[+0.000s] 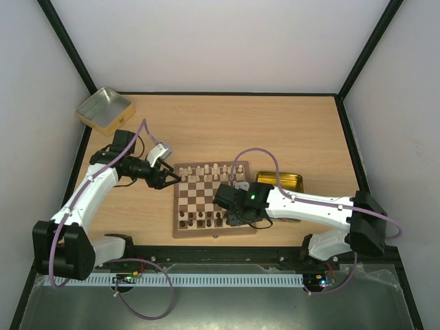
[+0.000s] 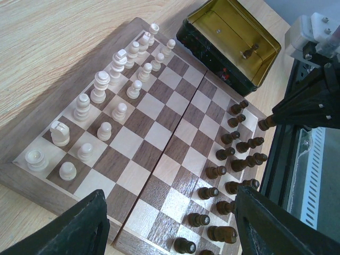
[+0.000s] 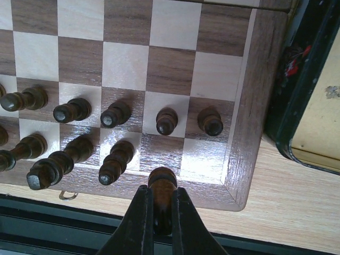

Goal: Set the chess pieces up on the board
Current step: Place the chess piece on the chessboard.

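At the board's (image 3: 239, 133) near right corner, our right wrist view shows what the overhead hides: the right claw (image 3: 162, 197) is clamped on a dark piece (image 3: 162, 179), held above the border just beside two rows of dark pieces (image 3: 114, 114). From above we see the right arm stretched leftward, passing the tin (image 1: 282, 181). Farther off, the left claw (image 2: 170, 212) hangs over the board's left edge with its fingers apart and holding nothing. Its view shows us cream pieces (image 2: 101, 85) lining the far rows.
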`<state>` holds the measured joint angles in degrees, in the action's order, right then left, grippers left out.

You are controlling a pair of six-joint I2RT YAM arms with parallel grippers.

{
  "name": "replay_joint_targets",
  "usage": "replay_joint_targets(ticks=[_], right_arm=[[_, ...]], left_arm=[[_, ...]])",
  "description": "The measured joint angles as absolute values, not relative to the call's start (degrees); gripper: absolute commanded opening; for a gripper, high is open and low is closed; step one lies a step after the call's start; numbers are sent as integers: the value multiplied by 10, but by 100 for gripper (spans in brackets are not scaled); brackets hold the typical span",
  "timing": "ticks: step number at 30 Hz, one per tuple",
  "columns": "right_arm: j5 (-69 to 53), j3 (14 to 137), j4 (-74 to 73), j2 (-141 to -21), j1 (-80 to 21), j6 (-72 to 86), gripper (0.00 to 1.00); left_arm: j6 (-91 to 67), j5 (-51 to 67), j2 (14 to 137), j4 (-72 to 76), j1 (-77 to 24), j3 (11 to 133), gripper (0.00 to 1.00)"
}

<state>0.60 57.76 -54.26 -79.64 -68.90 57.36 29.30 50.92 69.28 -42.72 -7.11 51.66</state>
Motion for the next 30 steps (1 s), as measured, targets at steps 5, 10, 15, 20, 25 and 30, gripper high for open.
replay_joint_targets(ticks=[5, 10, 15, 20, 25, 30], right_arm=[[1, 568, -529, -807, -690, 575, 2], [1, 560, -517, -827, -690, 575, 2], [0, 555, -505, -835, -690, 575, 2], [0, 555, -498, -843, -690, 575, 2], [1, 555, -494, -856, -690, 575, 4], [3, 556, -492, -859, -690, 573, 12]], left_arm=[[293, 509, 692, -427, -71, 517, 65], [293, 509, 692, -427, -71, 517, 65], [293, 508, 691, -427, -71, 517, 65], [293, 507, 691, -427, -71, 517, 65], [293, 507, 689, -427, -71, 517, 65], [293, 507, 688, -427, -71, 517, 65]])
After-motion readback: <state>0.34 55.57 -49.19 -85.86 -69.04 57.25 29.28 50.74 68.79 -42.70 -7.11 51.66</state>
